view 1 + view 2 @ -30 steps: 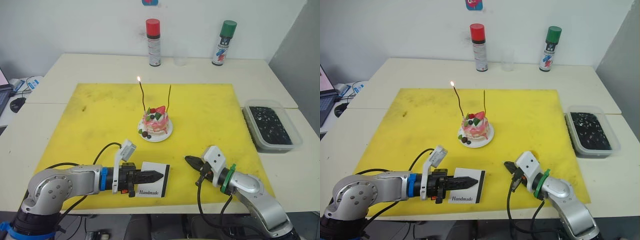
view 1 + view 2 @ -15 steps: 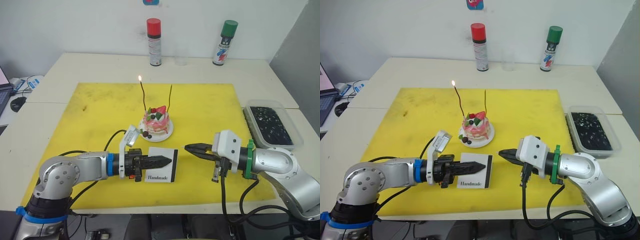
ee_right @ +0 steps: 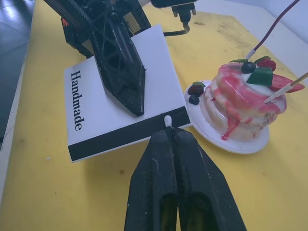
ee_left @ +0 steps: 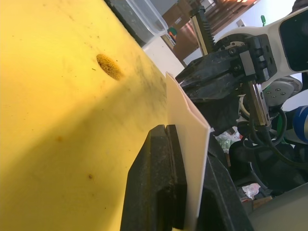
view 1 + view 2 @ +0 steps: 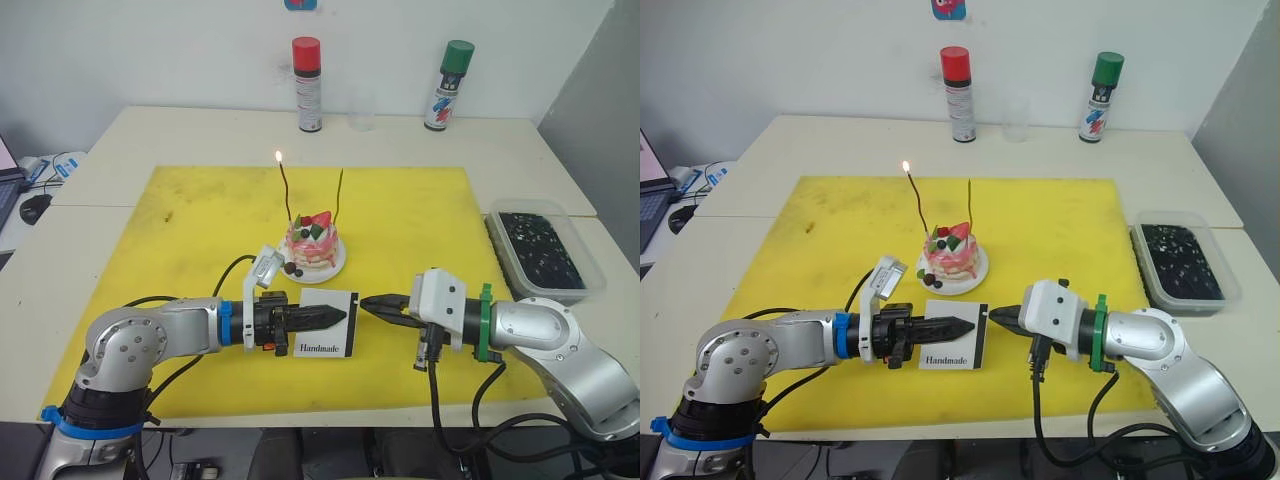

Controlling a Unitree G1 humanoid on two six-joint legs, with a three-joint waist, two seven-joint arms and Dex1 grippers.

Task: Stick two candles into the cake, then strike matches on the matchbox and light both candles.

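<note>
Left gripper [image 5: 335, 317]: I see it clamped on the matchbox [image 5: 327, 322].
Right gripper [image 3: 167, 126]: closed, pinching a match [image 3: 167, 119] at the strip.
Far side: cake [image 5: 312, 248], two spray cans [image 5: 307, 70].

Left arm reaches in low, forearm level; left gripper [image 5: 336, 317] fingers clamped flat across the matchbox [image 5: 326, 323]. Right arm reaches inward, right gripper [image 3: 168, 129] closed, pinching a match [image 3: 167, 120] at its tip.
</note>
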